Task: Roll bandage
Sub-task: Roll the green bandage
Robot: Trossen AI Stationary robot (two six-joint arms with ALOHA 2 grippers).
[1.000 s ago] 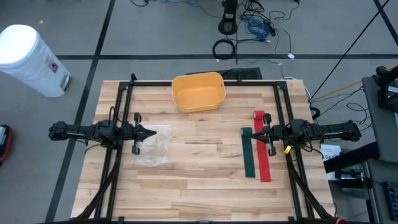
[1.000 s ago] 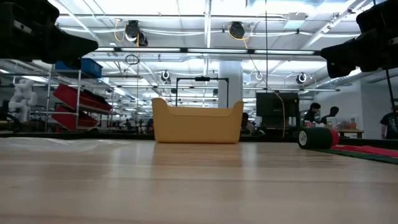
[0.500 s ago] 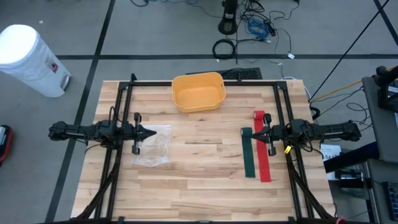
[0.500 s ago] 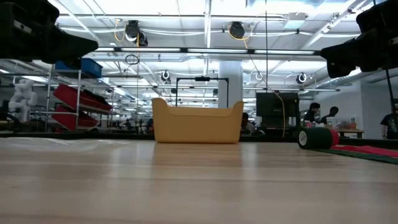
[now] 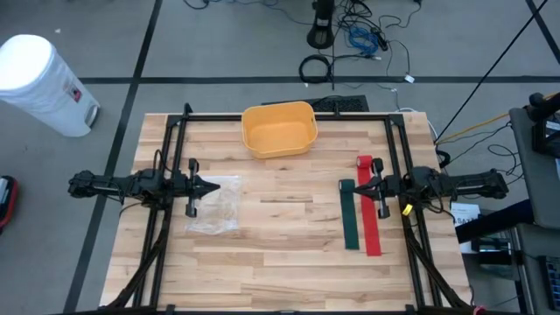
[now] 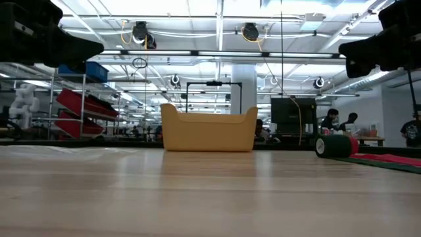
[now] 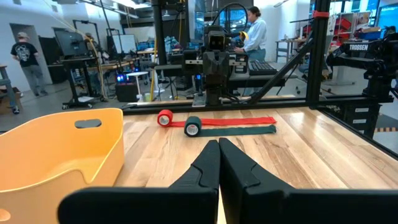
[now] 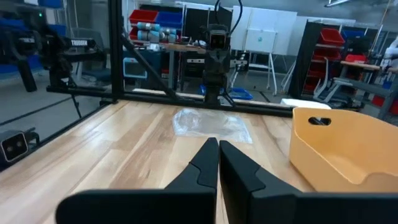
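Two bandages lie side by side on the right of the table: a green bandage (image 5: 350, 214) and a red bandage (image 5: 368, 210). Each is a flat strip with a small roll at its far end, the green roll (image 7: 192, 126) and the red roll (image 7: 165, 117), both resting on the wood. My right gripper (image 5: 360, 185) hangs shut above them, pointing level toward the table's left, and touches nothing. My left gripper (image 5: 214, 185) hangs shut over the left side, pointing level toward the right.
A yellow bin (image 5: 279, 129) stands at the far middle. A crumpled clear plastic bag (image 5: 217, 203) lies under my left gripper. A black frame (image 5: 289, 116) borders the table's far and side edges. Bare wood lies in the middle and near part. People stand in the room beyond.
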